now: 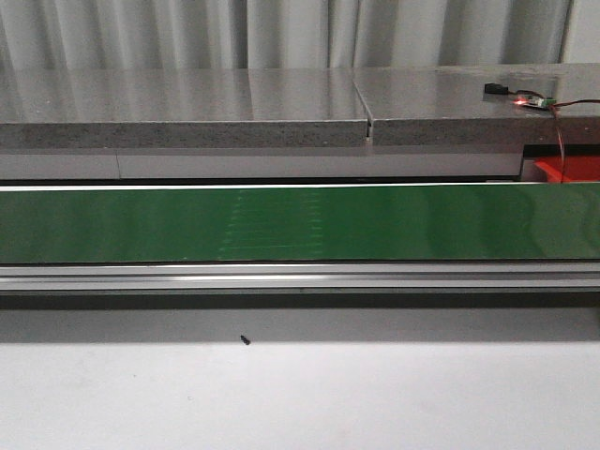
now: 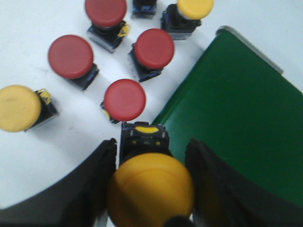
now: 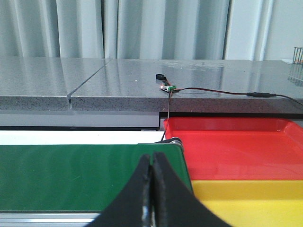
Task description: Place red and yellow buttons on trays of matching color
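Your left gripper [image 2: 150,189] has its jaws spread on either side of a yellow button [image 2: 150,191], the dark fingers [image 2: 97,184] flanking its cap and gripping it. That button is held up above the white surface [image 2: 28,161] right at the edge of the green belt [image 2: 236,123], whose corner and metal rim run diagonally just beside it. On the open side lies a loose cluster: a red button [image 2: 124,100] just beyond the held one, three more red buttons [image 2: 71,56] past it, a second yellow button [image 2: 18,108] off to one side and a third yellow one [image 2: 194,7] at the far end near the belt's corner. Gaps between them are narrow.

Your right gripper [image 3: 152,189] has its jaws pressed together with nothing between them, hovering over the belt's end. Just past that end the red tray [image 3: 236,146] lies behind the yellow tray [image 3: 255,203], their edges touching; both look bare. A thin cable [image 3: 213,91] trails over the grey stone ledge [image 3: 118,90] behind.

In the front view the belt [image 1: 300,223] runs the full width with nothing on it.
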`<state>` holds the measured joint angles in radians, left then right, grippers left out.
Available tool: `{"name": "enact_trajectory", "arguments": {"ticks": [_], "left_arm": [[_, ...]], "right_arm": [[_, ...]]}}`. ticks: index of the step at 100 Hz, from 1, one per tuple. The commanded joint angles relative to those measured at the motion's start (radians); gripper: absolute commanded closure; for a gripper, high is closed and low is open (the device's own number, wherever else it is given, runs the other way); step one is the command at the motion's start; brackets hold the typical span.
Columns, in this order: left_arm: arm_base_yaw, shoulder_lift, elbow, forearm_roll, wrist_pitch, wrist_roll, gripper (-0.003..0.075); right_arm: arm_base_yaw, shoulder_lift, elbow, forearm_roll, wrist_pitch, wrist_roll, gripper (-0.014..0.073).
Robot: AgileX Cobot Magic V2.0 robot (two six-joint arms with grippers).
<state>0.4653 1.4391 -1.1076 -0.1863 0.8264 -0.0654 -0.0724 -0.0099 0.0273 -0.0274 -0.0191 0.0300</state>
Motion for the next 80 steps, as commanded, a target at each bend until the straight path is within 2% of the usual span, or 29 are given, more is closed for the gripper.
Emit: {"name": "enact_trajectory", "arguments": {"ticks": [1, 40, 61, 70, 80], "left_arm": [[-0.033, -0.004, -0.068, -0.011, -0.022, -0.008, 0.05], [-0.141, 0.152, -0.19, -0.016, 0.022, -0.008, 0.05], [-0.158, 0.221, -0.209, -0.018, 0.039, -0.008, 0.0484], [-0.158, 0.227, -0.209, -0.018, 0.039, -0.008, 0.0395], [-0.158, 0.227, -0.223, -0.022, 0.048, -0.008, 0.0203]], "right_arm": [[0.003, -0.021, -0.015, -0.012, -0.074, -0.004, 0.066], [0.003, -0.021, -0.015, -0.012, -0.074, -0.004, 0.066], [0.003, -0.021, -0.015, -0.012, -0.074, -0.004, 0.066], [0.003, -0.021, -0.015, -0.012, -0.074, -0.004, 0.066], [0.003, -0.021, -0.015, -0.012, -0.074, -0.004, 0.066]]}}
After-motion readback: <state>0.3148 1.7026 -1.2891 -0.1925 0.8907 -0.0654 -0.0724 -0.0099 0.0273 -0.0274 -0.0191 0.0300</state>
